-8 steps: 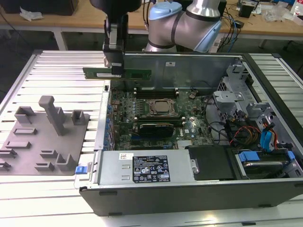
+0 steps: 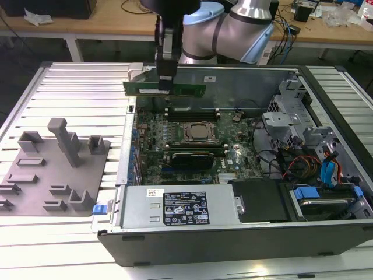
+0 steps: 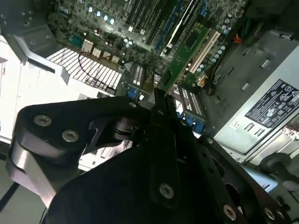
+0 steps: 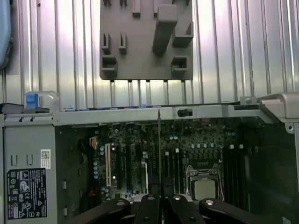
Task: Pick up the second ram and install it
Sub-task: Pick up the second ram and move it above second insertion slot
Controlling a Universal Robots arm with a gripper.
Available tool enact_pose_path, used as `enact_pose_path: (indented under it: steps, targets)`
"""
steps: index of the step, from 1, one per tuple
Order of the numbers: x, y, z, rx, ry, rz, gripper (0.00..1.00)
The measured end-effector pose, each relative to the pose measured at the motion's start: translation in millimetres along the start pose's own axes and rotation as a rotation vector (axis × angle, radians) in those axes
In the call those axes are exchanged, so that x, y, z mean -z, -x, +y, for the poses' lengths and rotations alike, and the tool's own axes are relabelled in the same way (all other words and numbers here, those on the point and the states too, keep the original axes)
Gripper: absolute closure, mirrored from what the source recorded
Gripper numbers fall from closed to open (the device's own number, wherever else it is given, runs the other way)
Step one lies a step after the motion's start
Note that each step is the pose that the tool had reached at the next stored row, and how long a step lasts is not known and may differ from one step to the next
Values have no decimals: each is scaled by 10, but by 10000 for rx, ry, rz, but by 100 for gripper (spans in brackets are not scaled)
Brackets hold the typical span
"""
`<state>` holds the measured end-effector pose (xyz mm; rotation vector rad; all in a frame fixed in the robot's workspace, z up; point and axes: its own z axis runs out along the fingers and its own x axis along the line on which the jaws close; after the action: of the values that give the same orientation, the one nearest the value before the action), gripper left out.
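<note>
Where the arm point(image 2: 245, 23) reaches down over the open computer case point(image 2: 250, 73), the gripper point(image 2: 165, 81) is clenched on the second ram point(image 2: 186, 90), its fingers pinching the green stick near the middle of its length; the stick hangs level in the air, clear of the motherboard point(image 2: 175, 119), and in the exterior view it lies lengthwise in front of the far wall of the case, with about as much of it sticking out toward the exterior view's right as toward the left; below it lie long black slots point(image 2: 192, 109) and, nearer the camera, the square processor socket point(image 2: 198, 132); in the first wrist view the second ram point(image 4: 159, 140) shows edge-on as a thin upright line running out from between the dark fingers point(image 4: 149, 205) of the gripper point(image 4: 159, 196), crossing in front of the motherboard point(image 4: 131, 154) with the processor socket point(image 4: 204, 184) a little to one side; the case lies on its side on the ribbed metal bench point(image 2: 76, 87), its power supply point(image 2: 180, 207) along the near side; a grey plate point(image 2: 35, 175) with raised blocks lies flat on the bench toward the edge at the exterior view's left, just beside the case, and the first wrist view shows this grey plate point(image 4: 145, 56) beyond the case wall; in the second wrist view the gripper point(image 3: 161, 116) looms dark above the motherboard point(image 3: 117, 28).
</note>
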<state>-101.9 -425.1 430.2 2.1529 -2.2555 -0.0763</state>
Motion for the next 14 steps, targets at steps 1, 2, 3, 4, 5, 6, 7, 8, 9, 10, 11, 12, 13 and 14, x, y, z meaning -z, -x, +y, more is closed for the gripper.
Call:
enact_pose_path:
  steps: [1, 2, 3, 4, 5, 6, 7, 8, 9, 10, 11, 12, 13, 14]
  targets:
    - [2, 7, -44, 1, 2, 0, 87]
    - [4, 13, -88, 1, 4, 1, 87]
    - [6, 21, -133, 0, 6, 0, 87]
    - [7, 27, -171, 0, 8, 0, 87]
    - [8, 31, -192, 1, 9, 1, 87]
    - [9, 36, -212, 1, 11, 1, 87]
    - [9, 45, -256, 1, 14, 2, 87]
    - [6, 52, -287, 0, 16, 0, 87]
    - [0, 61, -329, 0, 23, 0, 87]
    - [-6, 70, -368, 1, 32, 1, 87]
    - [-19, 78, -408, 0, 43, 1, 87]
    - [-40, 84, -447, -1, 59, 3, 87]
    - [-65, 90, -480, -1, 74, 4, 87]
    - [-93, 94, -504, -1, 86, 2, 87]
